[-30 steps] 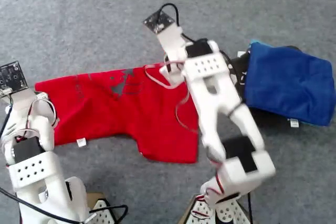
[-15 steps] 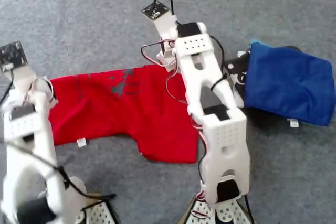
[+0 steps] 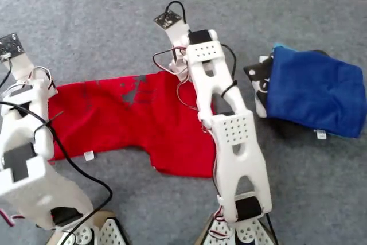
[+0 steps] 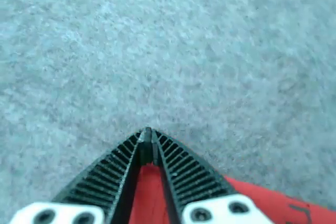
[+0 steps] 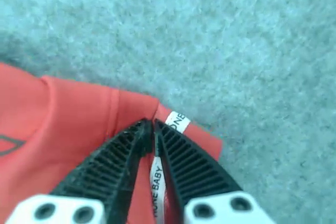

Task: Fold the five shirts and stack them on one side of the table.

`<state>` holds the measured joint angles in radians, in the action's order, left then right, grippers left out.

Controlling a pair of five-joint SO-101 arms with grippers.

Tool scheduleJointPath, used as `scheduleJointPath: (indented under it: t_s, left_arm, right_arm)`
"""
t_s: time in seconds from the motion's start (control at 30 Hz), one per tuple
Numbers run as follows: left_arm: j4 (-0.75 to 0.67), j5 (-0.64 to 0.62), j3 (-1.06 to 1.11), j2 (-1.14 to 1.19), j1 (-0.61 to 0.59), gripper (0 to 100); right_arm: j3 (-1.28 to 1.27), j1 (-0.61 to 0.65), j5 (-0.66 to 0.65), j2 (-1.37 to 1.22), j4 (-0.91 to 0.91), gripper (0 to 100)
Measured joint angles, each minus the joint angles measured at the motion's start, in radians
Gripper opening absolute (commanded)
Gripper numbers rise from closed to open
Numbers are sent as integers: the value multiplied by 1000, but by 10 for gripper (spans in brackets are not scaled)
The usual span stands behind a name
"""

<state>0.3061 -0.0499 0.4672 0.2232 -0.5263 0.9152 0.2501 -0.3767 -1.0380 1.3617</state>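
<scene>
A red shirt (image 3: 132,119) lies spread across the grey table, with one sleeve toward the near edge. My left gripper (image 3: 41,87) sits at the shirt's left end. In the left wrist view its fingers (image 4: 118,169) meet at the tips with red cloth (image 4: 147,192) between them. My right gripper (image 3: 175,68) is at the shirt's far edge. It is shut (image 5: 149,125) on the collar (image 5: 131,108) beside the white neck label (image 5: 177,121). A folded blue shirt (image 3: 312,93) tops a stack at the right.
Under the blue shirt lie darker folded garments (image 3: 289,127), and a black-and-white piece (image 3: 258,78) pokes out of the stack's left side. The grey table mat (image 3: 86,27) stretches bare beyond the red shirt. Both arm bases stand at the near edge.
Both arms have stretched out toward the far side of the table; the left wrist has moved farthest. The red shirt lies much as before, and the blue stack has not moved.
</scene>
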Motion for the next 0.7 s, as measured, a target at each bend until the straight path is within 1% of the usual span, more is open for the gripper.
scheduleJointPath:
  t_s: [0.1,0.4,0.57,0.7]
  left_arm:
    - [0,0,-28,28,-11,28]
    - [-3,0,-49,31,-104,28]
    - [-3,0,-49,31,-110,28]
    - [-3,0,-49,31,-114,28]
  right_arm:
    - [55,-12,0,-41,2,22]
    - [196,-58,2,-115,41,22]
    - [249,-63,0,-129,74,22]
    - [324,-75,0,-130,152,22]
